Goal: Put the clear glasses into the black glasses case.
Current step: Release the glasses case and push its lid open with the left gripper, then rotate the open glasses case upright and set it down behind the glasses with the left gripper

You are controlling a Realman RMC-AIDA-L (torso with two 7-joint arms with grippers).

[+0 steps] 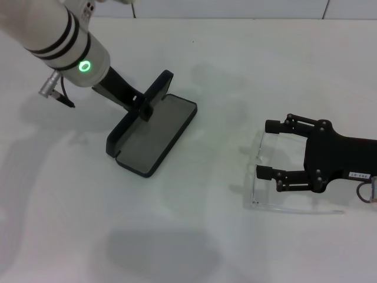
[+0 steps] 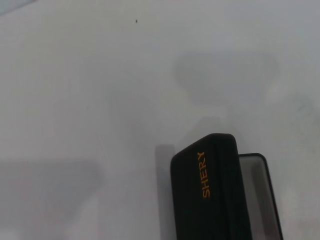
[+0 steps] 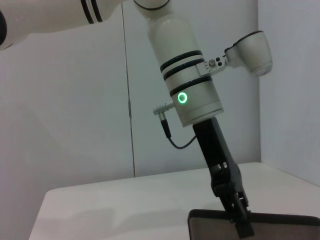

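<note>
clear glasses [image 1: 259, 177] below wide-open right gripper [image 1: 266, 149] fingers

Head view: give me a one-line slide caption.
Left gripper holds the black hinged glasses case open on the white table while the open right gripper hovers above the clear plastic glasses.

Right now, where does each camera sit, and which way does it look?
Head: above, looking down at the table, both arms, the clear glasses.
Left wrist: close over the black glasses case; no robot parts.
Right wrist: low, facing the left gripper on the lid.
All views share the case.
</note>
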